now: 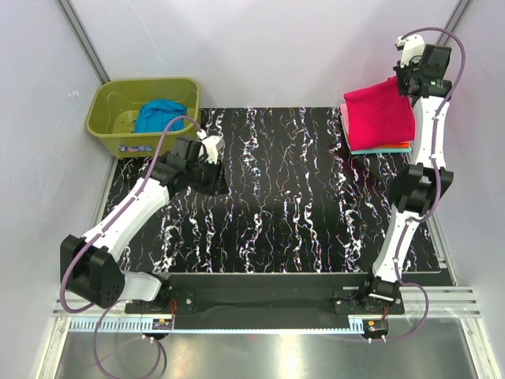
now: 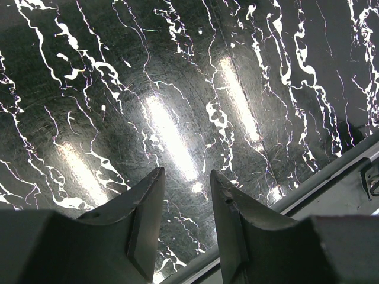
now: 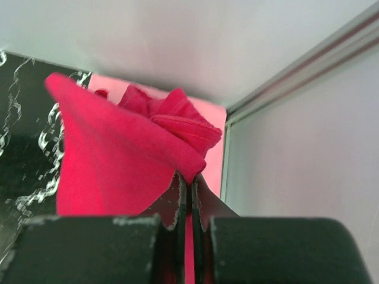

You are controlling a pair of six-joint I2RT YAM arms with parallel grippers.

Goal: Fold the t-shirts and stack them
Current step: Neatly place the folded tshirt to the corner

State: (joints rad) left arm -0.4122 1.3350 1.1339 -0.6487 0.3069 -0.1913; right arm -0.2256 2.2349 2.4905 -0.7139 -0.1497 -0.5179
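R end effector (image 3: 189,180): pressed together, pinching corner of crimson-red t-shirt (image 1: 379,114).
Crimson-red t-shirt: atop folded stack (image 1: 384,148), far-right tabletop (image 1: 300,205).
L end effector (image 2: 186,177): spread, empty, above tabletop.
Blue t-shirt (image 1: 158,116): inside olive tub (image 1: 99,118).

A: Plain white walls (image 1: 260,47) all round, grey metal posts (image 1: 83,35) running up the corners.
B: And a black tabletop (image 1: 300,197), white-veined like marble, glossy, long streaks of light (image 2: 172,139) glaring off it.
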